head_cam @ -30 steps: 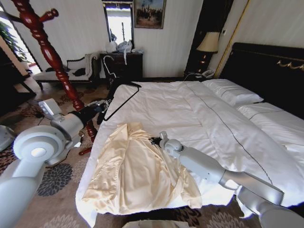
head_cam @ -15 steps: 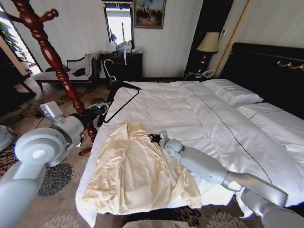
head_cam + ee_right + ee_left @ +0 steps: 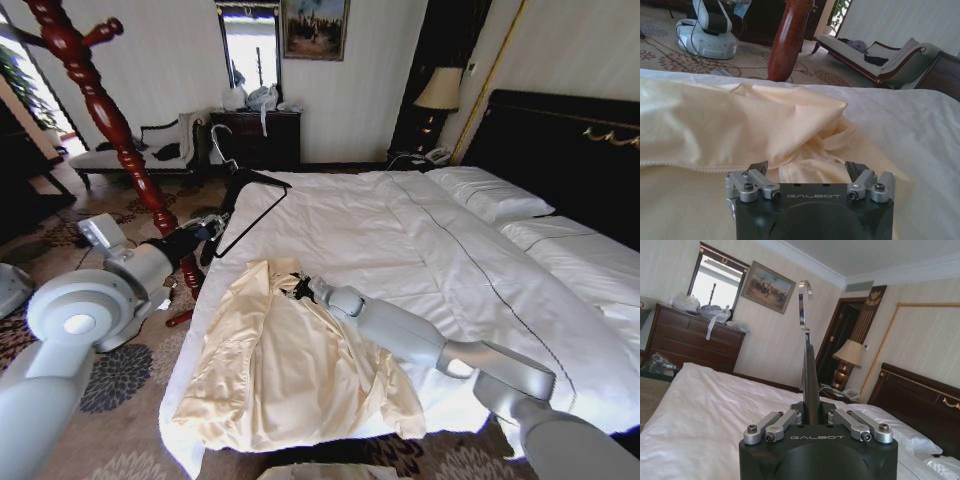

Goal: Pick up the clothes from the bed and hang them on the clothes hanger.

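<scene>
One shirt (image 3: 300,370) only, pale cream-yellow, spread flat on the near left corner of the bed (image 3: 420,250); its long axis runs from the collar, farther in on the duvet, toward the hem at the bed's foot edge, one sleeve trailing along the left side edge. Right gripper (image 3: 298,288) sits low at the collar end, fingers spread wide and empty; in the right wrist view the collar folds lie directly ahead of and between the open fingers (image 3: 756,169), fabric bunched just beyond the tips, contact not certain. So the garment's neck is straight in front of the right gripper (image 3: 807,170), the body of the shirt stretching away to one side. Right arm is plainly the nearer to the cloth. Left gripper (image 3: 208,232) is off the bed's left edge, above the carpet, closed on a black hanger (image 3: 250,205) whose frame reaches over the duvet; wrist view shows its neck clamped, metal hook (image 3: 804,305) pointing up. Coat stand (image 3: 105,115), red-brown turned wood, rises beyond the left arm, well apart from the shirt. Readable writing: "GALBOT" on both gripper bodies; no label on the shirt legible
</scene>
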Controlling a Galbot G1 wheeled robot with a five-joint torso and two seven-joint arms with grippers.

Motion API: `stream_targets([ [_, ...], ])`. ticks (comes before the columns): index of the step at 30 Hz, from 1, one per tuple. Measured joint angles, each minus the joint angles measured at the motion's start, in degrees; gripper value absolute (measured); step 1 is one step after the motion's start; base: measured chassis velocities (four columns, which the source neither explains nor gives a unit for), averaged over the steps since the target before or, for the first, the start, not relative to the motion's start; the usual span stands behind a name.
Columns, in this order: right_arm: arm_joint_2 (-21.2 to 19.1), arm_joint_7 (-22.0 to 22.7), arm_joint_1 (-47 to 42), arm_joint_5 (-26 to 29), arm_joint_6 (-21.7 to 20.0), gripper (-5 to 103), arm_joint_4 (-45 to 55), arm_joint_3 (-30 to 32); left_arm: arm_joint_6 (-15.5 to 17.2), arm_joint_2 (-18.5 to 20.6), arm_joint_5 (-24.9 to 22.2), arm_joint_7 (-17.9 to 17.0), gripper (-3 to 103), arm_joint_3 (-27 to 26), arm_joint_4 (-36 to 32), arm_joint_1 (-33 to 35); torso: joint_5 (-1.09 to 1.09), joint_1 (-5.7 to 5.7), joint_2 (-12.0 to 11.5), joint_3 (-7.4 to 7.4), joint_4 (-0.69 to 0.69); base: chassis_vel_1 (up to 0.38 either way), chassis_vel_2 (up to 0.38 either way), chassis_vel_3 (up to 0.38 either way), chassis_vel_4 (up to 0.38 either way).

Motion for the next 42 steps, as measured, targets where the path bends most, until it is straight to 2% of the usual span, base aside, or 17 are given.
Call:
stream_targets([
  [4, 0.2, 0.4, -0.6, 0.0, -0.8, 97, -0.2, -0.1, 0.0, 0.0, -0.1, -0.1, 16, -0.1, 0.0, 0.0, 0.01, 0.0, 0.0, 0.0, -0.01, 0.0, 0.0, 0.0, 0.0],
  [6, 0.6, 1.5, -1.2, 0.0, -1.2, 88, -0.2, -0.2, 0.0, -0.2, -0.1, -0.3, 16, 0.0, 0.0, -0.2, 0.0, 0.0, 0.0, 0.0, 0.0, 0.0, 0.0, 0.0, 0.0],
  [7, 0.7, 1.9, -1.4, 0.0, -1.4, 88, -0.2, -0.2, 0.0, -0.3, 0.0, -0.3, 16, 0.1, 0.0, -0.2, 0.01, 0.0, 0.0, 0.0, 0.01, 0.0, 0.0, 0.0, 0.0],
  [9, 1.1, 3.0, -1.7, -0.3, -2.1, 78, -0.6, -0.3, -0.1, -0.5, 0.0, -0.4, 16, 0.3, 0.0, -0.3, 0.0, 0.0, 0.0, 0.0, 0.01, 0.0, 0.0, 0.0, 0.0],
  [11, 1.2, 3.5, -1.9, -0.5, -2.3, 78, -0.7, -0.5, -0.1, -0.6, -0.1, -0.5, 16, 0.3, -0.1, -0.3, 0.01, 0.0, 0.0, 0.0, 0.01, 0.0, 0.0, 0.0, 0.0],
  [15, 1.2, 5.5, -2.2, -1.6, -3.1, 63, -1.3, -0.7, -0.2, -0.7, -0.2, -0.6, 16, 0.2, -0.1, -0.2, 0.01, 0.0, 0.0, 0.0, 0.01, 0.0, 0.0, 0.0, 0.0],
  [17, 1.3, 6.1, -2.2, -1.8, -3.2, 63, -1.6, -0.7, -0.2, -0.6, -0.3, -0.7, 16, 0.2, -0.1, -0.2, 0.01, 0.0, 0.0, 0.0, 0.0, 0.0, 0.0, 0.0, 0.0],
  [18, 1.6, 7.1, -2.2, -1.9, -3.4, 58, -1.8, -0.7, -0.2, -0.6, -0.5, -0.7, 16, 0.1, -0.1, -0.3, 0.01, 0.0, 0.0, 0.0, 0.0, 0.0, 0.0, 0.0, 0.0],
  [19, 1.9, 8.4, -2.4, -1.9, -3.8, 47, -2.0, -0.6, -0.3, -0.5, -0.9, -0.7, 16, 0.1, -0.3, -0.3, 0.01, 0.0, 0.0, 0.0, 0.01, 0.0, 0.0, 0.0, 0.0],
  [21, 2.1, 9.2, -2.6, -1.8, -4.3, 47, -2.0, -0.5, -0.6, -0.3, -1.4, -0.8, 16, 0.0, -0.4, -0.4, 0.01, 0.0, 0.0, 0.0, 0.01, 0.0, 0.0, 0.0, 0.0],
  [23, 2.2, 9.8, -3.0, -1.7, -4.7, 38, -1.9, -0.4, -1.0, -0.1, -2.1, -0.8, 16, -0.2, -0.4, -0.5, 0.01, 0.0, 0.0, 0.0, 0.01, 0.0, 0.0, 0.0, 0.0],
  [26, 2.2, 10.0, -3.3, -1.7, -5.0, 43, -1.8, -0.3, -1.1, 0.1, -2.4, -0.8, 16, -0.2, -0.3, -0.8, 0.01, 0.0, 0.0, 0.0, 0.0, 0.0, 0.0, 0.0, 0.0],
  [28, 2.3, 10.2, -3.4, -1.7, -5.0, 41, -1.8, -0.3, -1.2, 0.0, -2.8, -1.0, 16, -0.3, -0.3, -1.0, 0.01, 0.0, 0.0, 0.0, 0.0, 0.0, 0.0, 0.0, 0.0],
  [30, 2.3, 10.4, -3.5, -1.7, -5.0, 30, -1.7, -0.3, -1.2, -0.1, -2.9, -1.1, 16, -0.3, -0.3, -0.8, 0.01, 0.0, 0.0, 0.0, 0.01, 0.0, 0.0, 0.0, 0.0],
  [36, 1.7, 10.9, -3.5, -1.6, -4.9, 14, -0.9, -0.1, -1.2, -0.4, -2.6, -1.3, 16, -0.9, -0.4, 0.4, 0.01, 0.0, 0.0, 0.0, 0.01, 0.0, 0.0, 0.0, 0.0],
  [38, 1.3, 11.2, -3.3, -1.3, -4.7, 3, -0.5, 0.1, -1.2, -0.4, -2.6, -1.3, 16, -1.2, -0.6, 0.9, 0.01, 0.0, 0.0, 0.0, 0.01, 0.0, 0.0, 0.0, 0.0],
  [42, 0.4, 11.8, -3.3, -0.6, -4.7, 1, 0.4, 0.4, -1.1, -0.2, -2.5, -1.4, 16, -1.8, -0.9, 1.6, 0.01, 0.0, 0.0, 0.0, 0.01, 0.0, 0.0, 0.0, 0.0],
])
